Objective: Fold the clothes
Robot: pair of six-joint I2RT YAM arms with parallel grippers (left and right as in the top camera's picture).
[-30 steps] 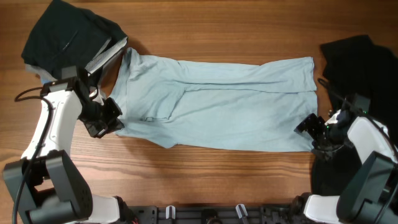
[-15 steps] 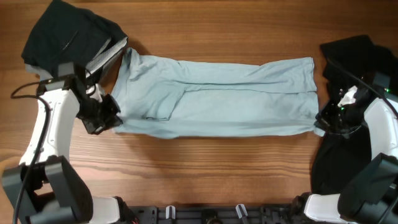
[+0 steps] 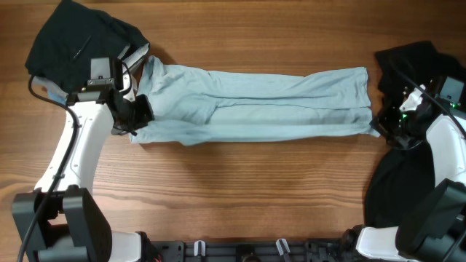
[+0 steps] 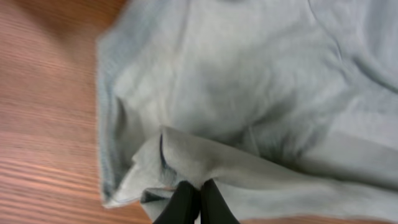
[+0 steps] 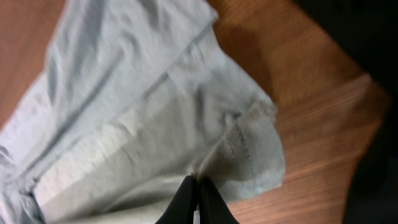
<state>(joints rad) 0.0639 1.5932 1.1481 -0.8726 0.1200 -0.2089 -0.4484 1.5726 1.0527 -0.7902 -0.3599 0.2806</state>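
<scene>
A pale sky-blue T-shirt (image 3: 255, 105) lies stretched lengthwise across the wooden table, its near edge lifted and carried toward the far side. My left gripper (image 3: 138, 120) is shut on the shirt's near-left edge; in the left wrist view its black fingertips (image 4: 186, 199) pinch a fold of the blue cloth (image 4: 249, 112). My right gripper (image 3: 380, 129) is shut on the near-right hem corner, and the right wrist view shows the fingertips (image 5: 188, 196) closed on the hemmed edge (image 5: 249, 155). A black garment (image 3: 80, 40) lies crumpled at the far left.
A second dark heap (image 3: 415, 65) lies at the right edge, running down under my right arm. Bare wooden tabletop (image 3: 240, 189) spreads in front of the shirt. Black hardware (image 3: 240, 251) lines the near edge.
Both grippers have carried the shirt's near edge away from me toward the far edge, narrowing the shirt into a band. The right gripper closed on the hem about a second ago.
</scene>
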